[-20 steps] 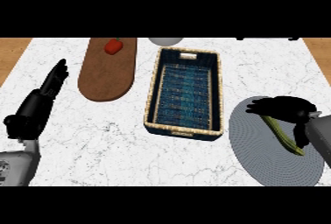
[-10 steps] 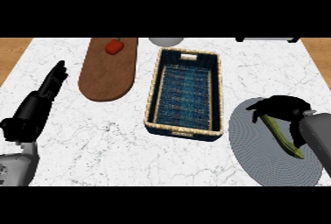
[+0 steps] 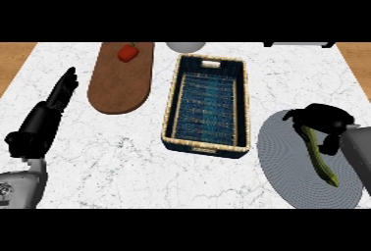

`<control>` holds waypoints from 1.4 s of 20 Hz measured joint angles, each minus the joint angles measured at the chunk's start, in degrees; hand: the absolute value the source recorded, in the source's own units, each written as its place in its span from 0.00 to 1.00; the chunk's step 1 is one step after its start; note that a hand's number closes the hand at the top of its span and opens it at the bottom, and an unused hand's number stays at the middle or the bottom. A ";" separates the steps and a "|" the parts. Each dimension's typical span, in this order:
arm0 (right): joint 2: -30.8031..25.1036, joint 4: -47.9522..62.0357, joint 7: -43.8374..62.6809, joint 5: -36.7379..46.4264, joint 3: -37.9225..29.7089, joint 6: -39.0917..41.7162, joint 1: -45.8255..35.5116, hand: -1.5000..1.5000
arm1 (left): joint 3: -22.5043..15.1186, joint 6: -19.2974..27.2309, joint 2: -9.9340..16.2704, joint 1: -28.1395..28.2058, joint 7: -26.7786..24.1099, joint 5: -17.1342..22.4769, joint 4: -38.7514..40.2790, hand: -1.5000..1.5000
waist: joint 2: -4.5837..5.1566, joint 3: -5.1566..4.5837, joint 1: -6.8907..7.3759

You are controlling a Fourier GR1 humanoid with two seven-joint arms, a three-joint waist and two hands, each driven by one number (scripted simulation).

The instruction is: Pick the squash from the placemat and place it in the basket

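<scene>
Squash (image 3: pixel 319 157) on placemat (image 3: pixel 290 171), basket (image 3: pixel 243 103) beside

Text on basket (image 3: pixel 208 110): none readable
Text on placemat (image 3: pixel 290 171): none readable
Text on cutting board (image 3: pixel 119 81): none readable
Text on surface (image 3: pixel 116 162): none readable

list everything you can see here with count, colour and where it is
counter: one, white marble, under everything
basket: one, woven tan rim with blue inside, centre
board: one, brown oval, left of the basket
red vegetable: one, on the board's far end
bowl: one, white, top edge, partly cut off
placemat: one, grey, round, right side
squash: one, long, green, on the placemat
left hand: black, fingers straight, resting at left
right hand: black, curled over the squash's far end
</scene>
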 measured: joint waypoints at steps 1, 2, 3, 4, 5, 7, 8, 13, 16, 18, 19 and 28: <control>-0.18 0.69 2.94 -0.79 -1.90 -0.03 0.09 1.00 | 0.14 -0.10 0.09 0.01 0.30 0.16 -0.23 0.50 | 0.07 0.12 -0.21; -0.57 1.51 6.22 -1.61 -4.01 -0.01 -0.11 1.00 | 0.12 0.17 -0.01 0.05 0.29 -0.08 -0.22 0.50 | 0.18 0.24 -0.46; -1.21 2.34 9.58 -2.82 -6.60 0.18 -0.66 1.00 | 0.18 0.21 0.08 0.34 0.25 -0.18 -0.27 0.50 | 0.24 0.33 -0.65; -1.71 3.08 12.66 -3.72 -8.74 0.00 -0.98 1.00 | 0.42 0.17 0.16 0.43 -0.02 -0.09 -0.02 0.50 | 0.35 0.38 -0.77; -2.26 3.47 15.30 -4.52 -10.65 -0.35 -1.46 1.00 | 0.40 0.36 0.05 0.09 0.06 -0.26 0.25 0.50 | 0.43 0.43 -0.93; -2.81 4.07 19.80 -5.59 -13.63 -1.96 -2.23 1.00 | 0.34 0.26 -0.08 0.02 0.28 -0.25 0.20 0.50 | 0.56 0.51 -0.72; -3.15 3.71 21.46 -5.89 -14.68 -3.13 -1.96 1.00 | 0.32 0.14 -0.17 0.65 0.17 -0.18 -0.16 0.50 | 0.54 0.52 -0.67; -4.29 0.76 26.80 -9.20 -20.44 -7.09 -3.57 1.00 | 0.71 -0.48 0.11 0.38 0.89 0.04 -0.70 0.50 | 0.53 0.60 -0.75; -3.59 -2.52 27.83 -13.74 -24.98 -8.53 -6.12 1.00 | 1.04 -0.75 0.33 0.01 0.93 0.14 -0.10 0.50 | 0.36 0.60 -1.05; -2.86 -4.97 27.03 -18.26 -28.47 -7.87 -8.02 1.00 | 0.95 -0.43 0.10 0.65 0.79 -0.20 -0.04 0.50 | 0.08 0.58 -1.42; -2.11 -6.02 26.92 -20.70 -30.17 -7.16 -9.33 1.00 | 1.16 -0.43 0.09 0.45 0.87 -0.03 0.09 0.50 | 0.00 0.58 -1.53; -0.09 -21.10 34.04 -36.12 -37.00 6.02 -19.87 1.00 | 1.25 -0.17 -0.15 0.79 0.66 -0.75 0.02 0.50 | -0.21 0.52 -1.75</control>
